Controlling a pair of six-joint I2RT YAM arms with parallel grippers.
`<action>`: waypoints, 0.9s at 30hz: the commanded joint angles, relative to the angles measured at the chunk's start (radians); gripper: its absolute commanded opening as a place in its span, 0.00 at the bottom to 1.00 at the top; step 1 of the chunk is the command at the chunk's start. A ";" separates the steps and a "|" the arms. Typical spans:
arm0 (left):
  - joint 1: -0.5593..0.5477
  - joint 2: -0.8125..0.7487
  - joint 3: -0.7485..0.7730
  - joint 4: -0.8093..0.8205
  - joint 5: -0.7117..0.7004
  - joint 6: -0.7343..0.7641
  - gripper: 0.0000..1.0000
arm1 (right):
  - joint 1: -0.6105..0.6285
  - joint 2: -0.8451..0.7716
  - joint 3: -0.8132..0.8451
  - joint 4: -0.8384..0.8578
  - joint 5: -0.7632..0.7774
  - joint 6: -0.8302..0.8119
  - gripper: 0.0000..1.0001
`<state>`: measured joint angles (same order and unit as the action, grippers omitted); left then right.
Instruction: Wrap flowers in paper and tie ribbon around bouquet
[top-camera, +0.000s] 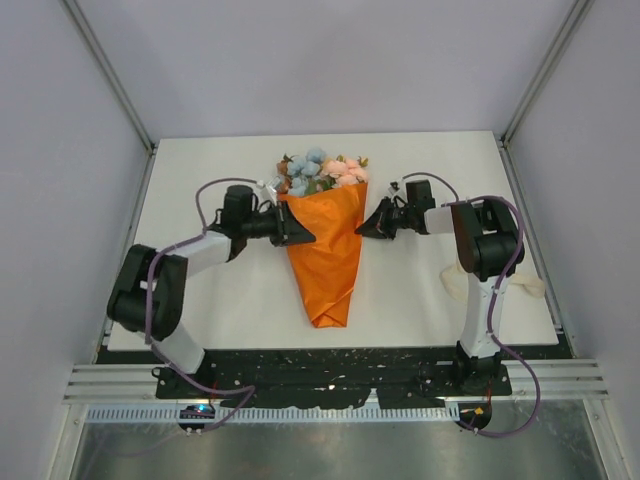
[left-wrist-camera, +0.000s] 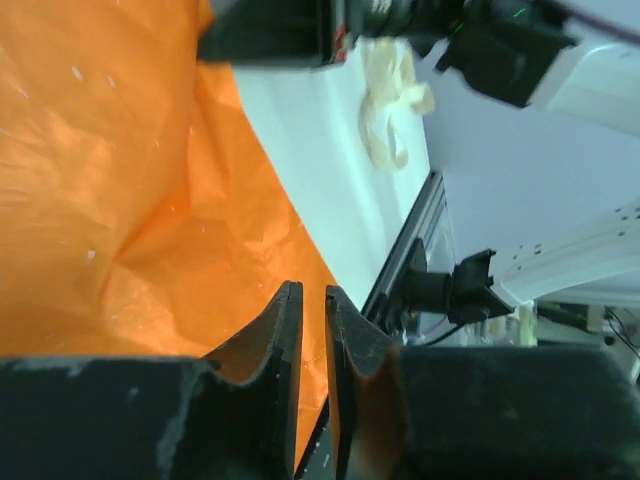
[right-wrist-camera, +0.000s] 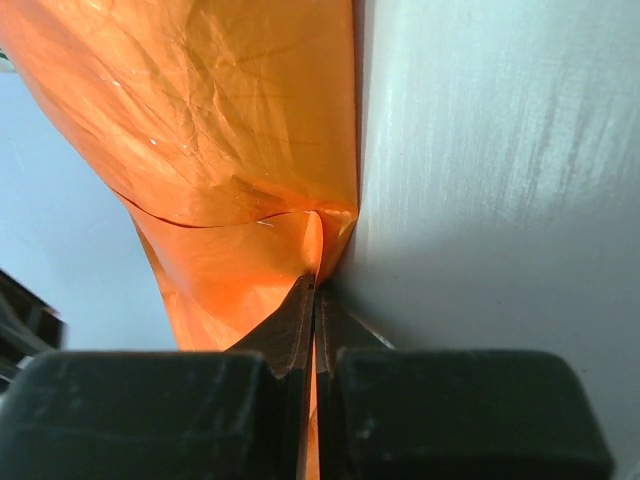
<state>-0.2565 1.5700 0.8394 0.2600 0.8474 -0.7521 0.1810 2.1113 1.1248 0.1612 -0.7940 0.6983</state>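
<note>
The left hand (top-camera: 298, 233) is moving fast, well above the left edge of the paper (top-camera: 325, 260), which lies as a cone on the tabletop (top-camera: 200, 180) between the two hands, its point toward the arm bases. From above, this hand's fingers merge into one dark wedge. Only its own wrist view shows them a narrow slit apart with orange in the slit, but they are too high to nip the paper. The flowers (top-camera: 320, 170) spill from the cone's wide mouth, just beyond both hands' fingertips. Their stems are hidden inside the paper, and neither wrist view catches a bloom. The right hand (top-camera: 362, 228) meets the cone's right edge. Its wrist view shows the fingers (right-wrist-camera: 295, 320) pressed together, pinching a fold of the paper, a grip too small to read from above. The ribbon (top-camera: 452, 282) lies well behind the right hand, by that arm's base. From above, the upright arm cuts it into two cream scraps. The left wrist view shows it whole but blurred, as a crumpled loop.
</note>
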 joint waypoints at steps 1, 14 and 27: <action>-0.124 0.200 0.024 0.022 0.048 -0.095 0.17 | -0.003 -0.020 -0.031 -0.048 0.182 0.015 0.06; -0.170 0.467 0.256 -0.334 -0.131 0.128 0.08 | -0.031 -0.175 0.095 -0.268 0.061 -0.239 0.54; -0.182 0.492 0.288 -0.370 -0.156 0.157 0.13 | 0.129 -0.280 -0.017 -0.194 -0.122 -0.128 0.63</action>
<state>-0.4347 2.0281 1.1110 -0.0463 0.7563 -0.6453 0.2298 1.7500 1.1809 -0.1066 -0.8375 0.4759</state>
